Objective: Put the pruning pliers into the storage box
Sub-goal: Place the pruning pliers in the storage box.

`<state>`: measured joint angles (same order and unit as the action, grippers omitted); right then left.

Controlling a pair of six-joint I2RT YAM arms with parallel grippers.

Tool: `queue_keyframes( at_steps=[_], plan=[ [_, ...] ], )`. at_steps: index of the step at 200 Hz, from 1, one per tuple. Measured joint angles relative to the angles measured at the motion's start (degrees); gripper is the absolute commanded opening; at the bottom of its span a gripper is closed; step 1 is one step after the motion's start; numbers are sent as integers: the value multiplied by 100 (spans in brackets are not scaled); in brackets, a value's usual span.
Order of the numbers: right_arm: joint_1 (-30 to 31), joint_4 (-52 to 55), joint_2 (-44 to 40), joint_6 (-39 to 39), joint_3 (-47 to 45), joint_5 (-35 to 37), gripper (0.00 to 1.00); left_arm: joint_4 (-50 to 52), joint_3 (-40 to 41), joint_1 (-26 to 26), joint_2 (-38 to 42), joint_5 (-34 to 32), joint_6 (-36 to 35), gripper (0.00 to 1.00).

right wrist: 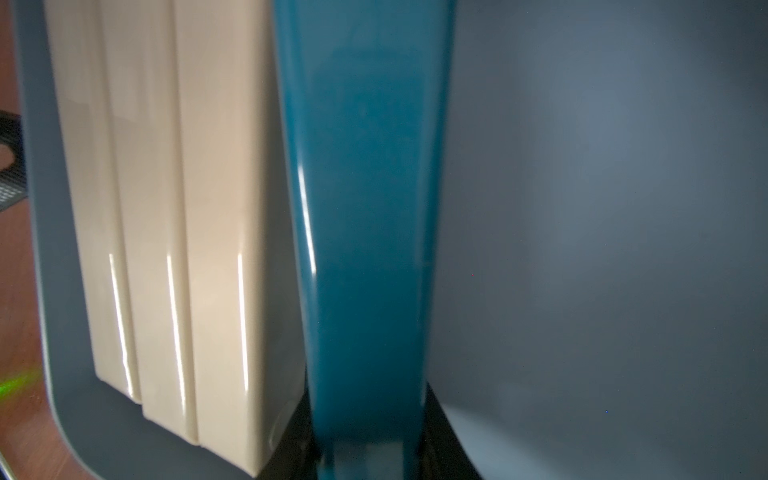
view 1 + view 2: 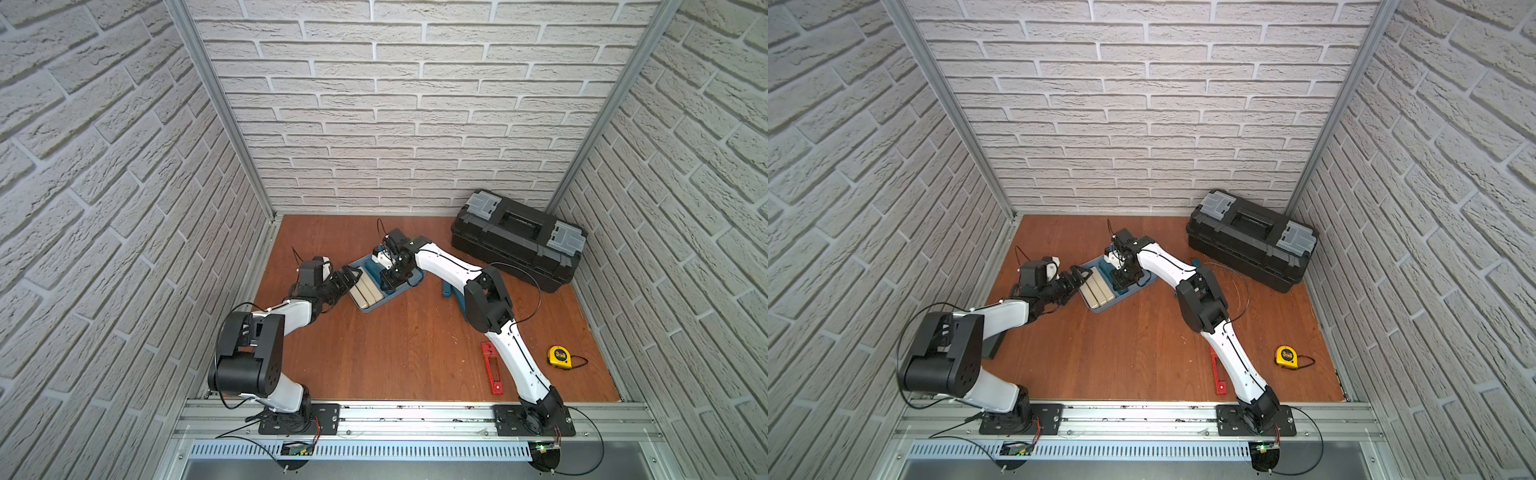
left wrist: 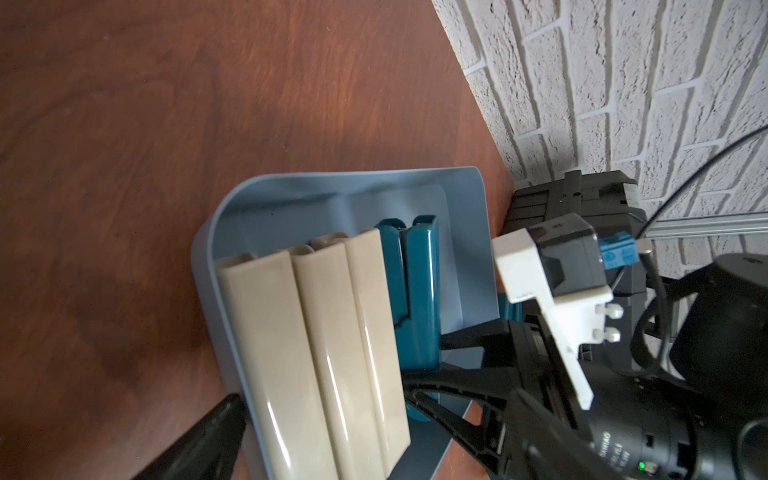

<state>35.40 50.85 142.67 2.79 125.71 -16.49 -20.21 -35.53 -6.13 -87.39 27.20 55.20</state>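
Right pincer [image 2: 390, 279] clamped a teal bar [image 1: 365, 208] inside the storage box [image 3: 291, 208]; left pincer [image 2: 351, 277] gaped wide, empty, at its rim. Pruning pliers [image 2: 492, 368] lay on the desk [image 2: 395, 353], well apart from the box.

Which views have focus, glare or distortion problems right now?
Right wrist view: teal bar sits too close, soft all over; thin white glare streaks on the beige bars; green flare at one edge. Left wrist view: near ends of the beige bars blur, far rim of the storage box sharper. Both top views: wide-angle lens bows the brick walls; front rail partly blown out.
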Motion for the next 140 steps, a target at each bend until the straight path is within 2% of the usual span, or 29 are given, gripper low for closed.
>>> queue_keyframes(
  at_steps=[140],
  plan=[
    [13,85,20,-4,31,-39,30,0,0,0,0,4,-2,98]
  ],
)
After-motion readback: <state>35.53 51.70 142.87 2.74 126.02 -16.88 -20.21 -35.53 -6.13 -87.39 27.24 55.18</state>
